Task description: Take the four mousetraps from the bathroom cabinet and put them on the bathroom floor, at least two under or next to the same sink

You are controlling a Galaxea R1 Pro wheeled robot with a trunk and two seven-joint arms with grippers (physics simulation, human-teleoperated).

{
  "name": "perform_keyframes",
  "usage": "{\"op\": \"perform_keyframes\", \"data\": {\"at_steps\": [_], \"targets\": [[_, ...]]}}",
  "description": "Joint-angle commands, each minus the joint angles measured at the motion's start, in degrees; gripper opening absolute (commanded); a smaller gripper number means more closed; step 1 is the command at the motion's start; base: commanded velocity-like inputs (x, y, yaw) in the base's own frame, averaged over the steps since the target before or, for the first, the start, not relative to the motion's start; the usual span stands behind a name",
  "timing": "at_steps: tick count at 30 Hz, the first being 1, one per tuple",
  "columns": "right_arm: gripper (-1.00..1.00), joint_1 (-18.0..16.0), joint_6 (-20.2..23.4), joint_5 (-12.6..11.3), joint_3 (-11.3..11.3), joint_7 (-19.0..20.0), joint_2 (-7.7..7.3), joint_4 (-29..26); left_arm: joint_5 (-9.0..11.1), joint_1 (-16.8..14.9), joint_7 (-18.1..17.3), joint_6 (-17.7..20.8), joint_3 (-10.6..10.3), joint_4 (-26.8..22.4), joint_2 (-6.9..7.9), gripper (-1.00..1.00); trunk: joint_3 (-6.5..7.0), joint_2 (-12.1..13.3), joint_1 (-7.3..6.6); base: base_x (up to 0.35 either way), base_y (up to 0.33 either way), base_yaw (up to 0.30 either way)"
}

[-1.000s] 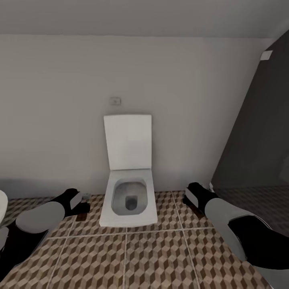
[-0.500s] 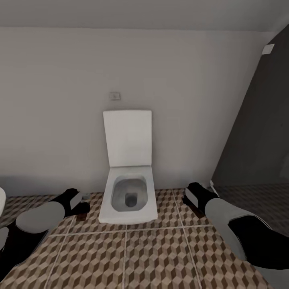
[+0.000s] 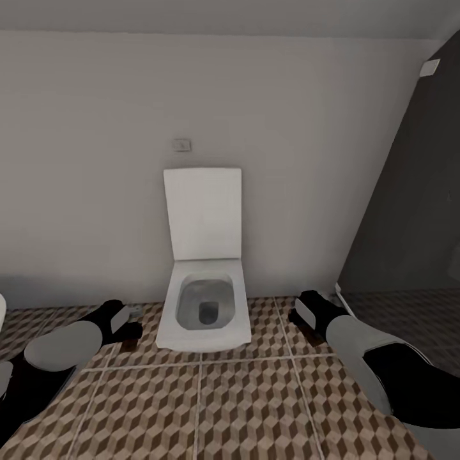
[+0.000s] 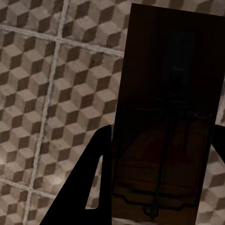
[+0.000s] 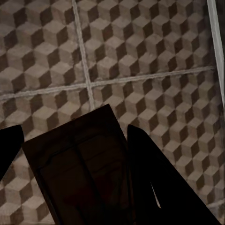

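Note:
My left gripper [image 4: 164,136] is shut on a mousetrap [image 4: 168,93], a dark brown wooden slab with a thin wire frame, held above the cube-patterned bathroom floor [image 4: 42,84]. My right gripper [image 5: 75,129] is shut on another mousetrap [image 5: 79,168], also over the tiled bathroom floor [image 5: 154,51]. In the head view the left gripper [image 3: 131,322] hangs low at the left of the toilet and the right gripper [image 3: 300,313] low at its right, both just over the bathroom floor [image 3: 255,396]. The cabinet is out of view, and only a sliver of the white sink shows at the left edge.
A white square toilet [image 3: 204,306] with its lid up stands against the pale wall [image 3: 96,191] straight ahead. A dark glass shower screen [image 3: 415,223] closes off the right, with darker tiles behind it. Patterned tiles stretch towards me.
The whole picture has shifted: the toilet and wall now sit higher in the frame, so the camera moved. Both arms hold the same pose with their mousetraps.

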Motion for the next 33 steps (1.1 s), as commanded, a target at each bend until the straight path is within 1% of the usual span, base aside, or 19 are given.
{"op": "perform_keyframes", "data": {"at_steps": [1, 2, 4, 7, 14, 33], "targets": [[-1.00, 0.0, 0.2, -1.9, 0.4, -0.5, -0.04, -0.1, 0.6, 0.0, 0.1, 0.2, -0.3, 0.0, 0.02, -1.00, -0.23, -0.4, 0.21, 0.000, 0.000, 0.000], [-1.00, 0.0, 0.2, -3.1, 0.4, -0.5, -0.05, -0.1, 0.6, 0.0, 0.1, 0.2, -0.3, 0.0, 0.03, -1.00, -0.41, -0.8, 0.43, 0.000, 0.000, 0.000], [-1.00, 0.0, 0.1, -4.3, 0.4, -0.5, -0.07, -0.1, 0.6, 0.0, 0.1, 0.2, -0.3, 0.0, 0.00, -1.00, -0.77, -1.6, 0.87, 0.000, 0.000, 0.000], [-1.00, 0.0, 0.1, -5.2, 0.4, -0.5, -0.02, -0.1, 0.6, 0.0, 0.1, 0.2, -0.3, 0.0, 0.01, -1.00, -1.31, -2.8, 1.53, 0.000, 0.000, 0.000], [-1.00, 0.0, 0.1, -5.6, 0.5, -0.5, 0.08, -0.1, 0.6, 0.0, 0.1, 0.2, -0.3, 0.0, 0.05, -1.00, -2.57, -5.7, 3.07, 0.000, 0.000, 0.000], [-1.00, 0.0, -0.2, -5.5, 0.5, -0.6, 0.06, -0.1, 0.6, 0.0, 0.1, 0.2, -0.3, 0.0, 0.05, -1.00, -5.98, -13.3, 7.24, 0.000, 0.000, 0.000]]}}
